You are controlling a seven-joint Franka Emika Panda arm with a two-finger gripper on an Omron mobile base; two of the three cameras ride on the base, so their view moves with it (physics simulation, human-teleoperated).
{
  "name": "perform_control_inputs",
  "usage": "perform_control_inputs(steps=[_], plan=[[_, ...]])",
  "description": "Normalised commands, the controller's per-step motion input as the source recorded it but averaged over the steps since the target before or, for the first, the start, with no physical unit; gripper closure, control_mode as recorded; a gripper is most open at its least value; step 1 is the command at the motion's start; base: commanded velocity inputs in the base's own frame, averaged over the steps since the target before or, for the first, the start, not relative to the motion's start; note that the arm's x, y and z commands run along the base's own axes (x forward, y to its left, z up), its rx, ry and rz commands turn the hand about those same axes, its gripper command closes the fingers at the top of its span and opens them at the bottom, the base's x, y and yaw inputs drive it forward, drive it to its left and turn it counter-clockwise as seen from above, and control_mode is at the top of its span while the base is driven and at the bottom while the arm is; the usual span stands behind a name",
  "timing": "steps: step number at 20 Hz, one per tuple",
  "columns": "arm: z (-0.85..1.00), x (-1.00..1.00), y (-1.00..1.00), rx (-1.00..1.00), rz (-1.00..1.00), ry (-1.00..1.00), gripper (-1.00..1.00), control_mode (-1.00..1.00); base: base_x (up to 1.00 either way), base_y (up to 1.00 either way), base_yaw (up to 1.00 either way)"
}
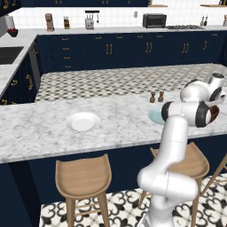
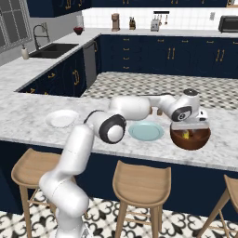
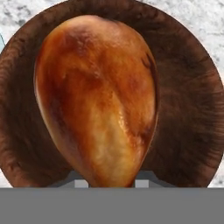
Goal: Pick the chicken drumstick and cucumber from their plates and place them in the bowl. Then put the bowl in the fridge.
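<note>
Gripper (image 3: 111, 183) was clamped on the chicken drumstick (image 3: 98, 98), thin end pinched btwn the fingers (image 3: 81, 183), bulbous end pointing away from them. Just past the drumstick lay the bowl (image 3: 188, 109), directly under the fingertips w/ its rim ringing the meat. Beside the bowl, further off: blue-teal plate (image 2: 146, 131), then white plate (image 2: 61, 118) on the marble counter (image 2: 28, 116).
</note>
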Motion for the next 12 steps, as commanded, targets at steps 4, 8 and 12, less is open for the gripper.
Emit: perform_control_inputs(steps=[4,8,12], plan=[[-0.06,0.19,-0.04,0.0,0.03,0.04,1.0,-1.0,0.0,0.0,0.0],[-0.24,0.05,0.0,0.0,0.02,0.07,1.0,-1.0,0.0,0.0,0.0],[-0.28,0.03,0.0,0.0,0.03,0.07,1.0,-1.0,0.0,0.0,0.0]])
